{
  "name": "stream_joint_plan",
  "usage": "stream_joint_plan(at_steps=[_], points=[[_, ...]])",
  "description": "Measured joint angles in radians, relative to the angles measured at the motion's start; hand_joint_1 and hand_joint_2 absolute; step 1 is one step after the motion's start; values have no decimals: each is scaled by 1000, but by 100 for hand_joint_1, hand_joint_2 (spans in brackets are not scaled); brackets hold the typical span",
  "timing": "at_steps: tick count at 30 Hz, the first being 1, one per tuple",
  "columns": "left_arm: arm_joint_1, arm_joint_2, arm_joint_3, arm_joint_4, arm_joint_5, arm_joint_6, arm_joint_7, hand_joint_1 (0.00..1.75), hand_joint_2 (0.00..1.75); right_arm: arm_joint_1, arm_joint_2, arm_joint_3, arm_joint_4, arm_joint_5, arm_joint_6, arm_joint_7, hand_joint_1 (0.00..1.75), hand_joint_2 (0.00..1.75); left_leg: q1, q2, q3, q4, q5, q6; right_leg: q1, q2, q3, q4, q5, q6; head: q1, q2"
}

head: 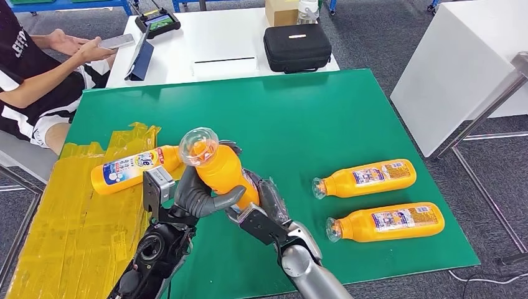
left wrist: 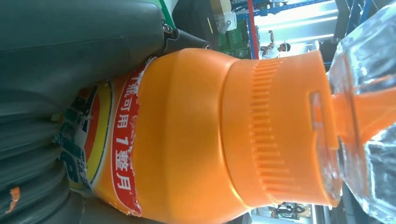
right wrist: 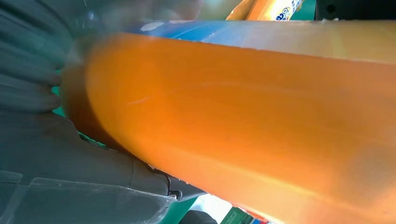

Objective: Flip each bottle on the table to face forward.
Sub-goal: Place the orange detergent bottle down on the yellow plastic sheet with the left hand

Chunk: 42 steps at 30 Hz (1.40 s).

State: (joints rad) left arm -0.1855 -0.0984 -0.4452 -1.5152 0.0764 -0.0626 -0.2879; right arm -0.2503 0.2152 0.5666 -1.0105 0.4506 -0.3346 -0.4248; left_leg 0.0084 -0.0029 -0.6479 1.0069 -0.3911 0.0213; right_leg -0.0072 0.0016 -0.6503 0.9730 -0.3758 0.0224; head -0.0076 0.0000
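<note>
Bare green table (head: 299,118) beyond bottles (head: 367,179)

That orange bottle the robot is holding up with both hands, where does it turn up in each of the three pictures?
Head view: the held bottle is lifted over the green table, clear cap toward the camera, between left hand and right hand.
Left wrist view: its neck, label edge and cap fill the picture.
Right wrist view: its plain orange side runs across the picture.
Shared landmark: the bottle's orange body.
</note>
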Motion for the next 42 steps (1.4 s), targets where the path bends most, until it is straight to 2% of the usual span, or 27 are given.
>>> stream_joint_plan(at_steps=[8,12,13,17,21,25,32,38,42], points=[[-3,0,0,15,16,0,-10,175,175,4,0,0,0,1,-2,0,171,175,0,0,0,0,0,0,0,0,0,0,0,0,0,0],[-3,0,0,15,25,6,-13,175,175,7,0,0,-2,3,-12,0,4,175,0,0,0,0,0,0,0,0,0,0,0,0,0,0],[-4,0,1,15,27,11,-14,175,175,9,0,0,-4,4,-17,0,0,175,0,0,0,0,0,0,0,0,0,0,0,0,0,0],[-5,0,1,15,11,65,-26,175,175,23,-1,-1,-32,7,-35,-2,0,175,0,0,0,0,0,0,0,0,0,0,0,0,0,0],[-10,0,13,6,-88,182,-55,175,175,45,-7,-8,-87,6,-44,-2,0,175,0,0,0,0,0,0,0,0,0,0,0,0,0,0],[-13,2,25,-5,-153,243,-66,175,175,56,-15,-20,-125,4,-52,-2,0,175,0,0,0,0,0,0,0,0,0,0,0,0,0,0],[-12,4,61,-39,-496,503,-85,175,175,84,-29,-57,-200,1,-76,-14,0,175,0,0,0,0,0,0,0,0,0,0,0,0,0,0],[-12,7,74,-57,-595,561,-79,175,175,98,-41,-77,-238,-3,-87,-20,0,175,0,0,0,0,0,0,0,0,0,0,0,0,0,0],[-13,9,81,-71,-744,645,-73,175,175,103,-47,-88,-254,-23,-113,-41,0,175,0,0,0,0,0,0,0,0,0,0,0,0,0,0]])
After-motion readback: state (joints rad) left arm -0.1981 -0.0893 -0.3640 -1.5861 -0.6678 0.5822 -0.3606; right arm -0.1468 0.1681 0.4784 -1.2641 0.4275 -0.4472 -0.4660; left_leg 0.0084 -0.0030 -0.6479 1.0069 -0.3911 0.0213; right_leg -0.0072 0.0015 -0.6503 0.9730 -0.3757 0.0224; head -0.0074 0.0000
